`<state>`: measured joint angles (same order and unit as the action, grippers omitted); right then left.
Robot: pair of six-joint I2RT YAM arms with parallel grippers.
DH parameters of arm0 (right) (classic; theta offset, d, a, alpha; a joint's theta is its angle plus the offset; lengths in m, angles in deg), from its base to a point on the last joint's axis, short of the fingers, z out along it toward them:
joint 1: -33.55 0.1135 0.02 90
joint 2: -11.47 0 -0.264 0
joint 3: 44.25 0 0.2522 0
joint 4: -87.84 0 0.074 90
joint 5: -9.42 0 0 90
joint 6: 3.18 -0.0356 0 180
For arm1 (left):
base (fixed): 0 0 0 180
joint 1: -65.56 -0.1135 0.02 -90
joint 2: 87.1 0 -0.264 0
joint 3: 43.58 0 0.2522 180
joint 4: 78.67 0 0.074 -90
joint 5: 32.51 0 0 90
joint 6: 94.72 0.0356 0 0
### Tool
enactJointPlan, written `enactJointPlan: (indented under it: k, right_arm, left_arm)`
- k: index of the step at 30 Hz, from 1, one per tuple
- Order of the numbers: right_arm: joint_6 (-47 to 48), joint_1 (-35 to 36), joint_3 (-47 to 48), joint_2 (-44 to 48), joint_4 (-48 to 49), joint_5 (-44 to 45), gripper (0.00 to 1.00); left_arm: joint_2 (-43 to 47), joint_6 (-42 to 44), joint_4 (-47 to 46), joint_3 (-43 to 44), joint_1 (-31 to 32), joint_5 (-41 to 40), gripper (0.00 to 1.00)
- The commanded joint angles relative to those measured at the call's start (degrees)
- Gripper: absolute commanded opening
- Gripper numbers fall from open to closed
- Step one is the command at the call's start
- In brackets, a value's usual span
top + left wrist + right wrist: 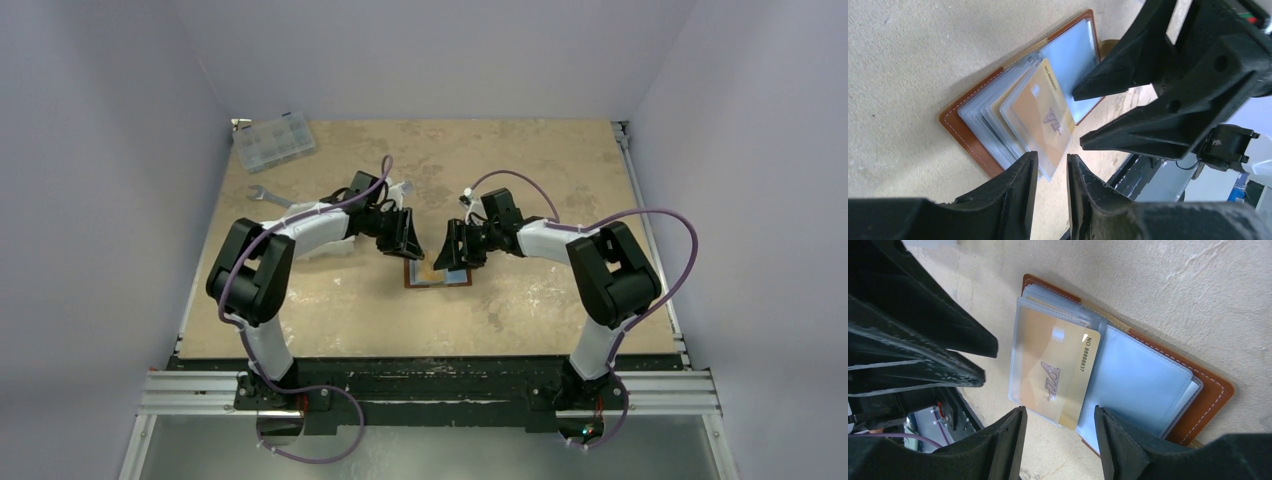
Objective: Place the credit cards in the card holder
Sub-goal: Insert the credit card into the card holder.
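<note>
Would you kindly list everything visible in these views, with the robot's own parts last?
card holder: one, brown leather, lying open at table centre
VIP card: one, orange-yellow, partly inside a clear sleeve of the holder
blue card: one, light blue, sleeved beside it
compartment box: one, clear, far-left corner
wrench: one, silver, near the box
table: one, beige
left gripper: one, black, open, at the holder's left
right gripper: one, black, open, straddling the VIP card's edge

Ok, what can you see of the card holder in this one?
Brown leather card holder with pale stitching, lying open flat on the table. Inside, a fan of clear plastic sleeves; a gold VIP card sits in the top one, its numbered edge sticking out. The other half looks light blue. Nothing clearly touches it besides the table.
</note>
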<state>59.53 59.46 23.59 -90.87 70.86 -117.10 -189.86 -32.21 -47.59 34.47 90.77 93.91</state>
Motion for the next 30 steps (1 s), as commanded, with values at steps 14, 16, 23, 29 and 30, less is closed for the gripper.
enactJointPlan:
  k: [14,16,23,29,30]
  right_arm:
    - [-1.46,2.16,3.99,-2.62,2.95,-1.28,0.58]
    - [-1.73,3.71,5.10,-1.99,2.92,-1.36,0.58]
    - [-0.92,6.28,7.91,-0.69,0.25,1.35,0.57]
    - [2.28,6.07,6.60,-0.12,-3.58,5.43,0.59]
    - [2.92,5.87,6.55,0.14,-4.22,6.60,0.59]
  left_arm:
    - [-4.02,0.99,-3.08,-5.40,0.36,-5.13,0.23]
    - [-3.86,0.96,-3.24,-5.81,0.36,-4.97,0.22]
    - [-2.51,0.62,-3.98,-6.40,0.36,-4.38,0.24]
    - [-0.44,0.80,-3.94,-6.57,0.32,-3.93,0.31]
    - [0.15,0.91,-3.65,-6.51,0.24,-4.02,0.32]
